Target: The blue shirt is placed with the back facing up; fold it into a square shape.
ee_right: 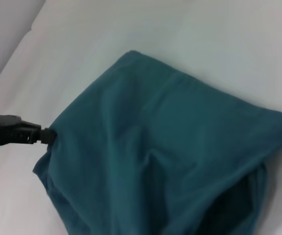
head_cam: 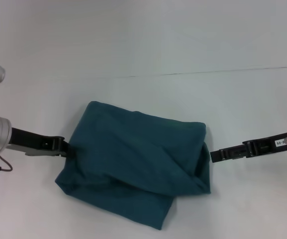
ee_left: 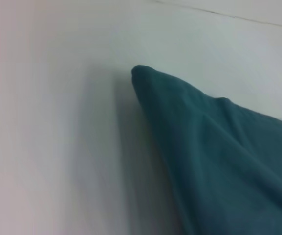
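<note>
Folded blue shirt (head_cam: 138, 167) occupies the lower centre of the head view, lying on the white bench (head_cam: 143, 50) as a rough four-sided bundle, plain fabric up, no lettering visible. Its lower edge shows a doubled layer, with a loose fold open at the lower right corner. Left end effector (head_cam: 66, 148) sits at centre left of the frame, tip touching the shirt's left edge and apparently pinching the fabric there; finger opening cannot be resolved. The right wrist view shows the same contact, with the tip (ee_right: 48, 136) on the cloth's left edge, above a corner. Right end effector (head_cam: 214, 155) sits at centre right, tip just beside the shirt's right edge; contact and finger opening cannot be told. Left wrist view shows only a raised shirt corner (ee_left: 214, 147) over bare bench.
</note>
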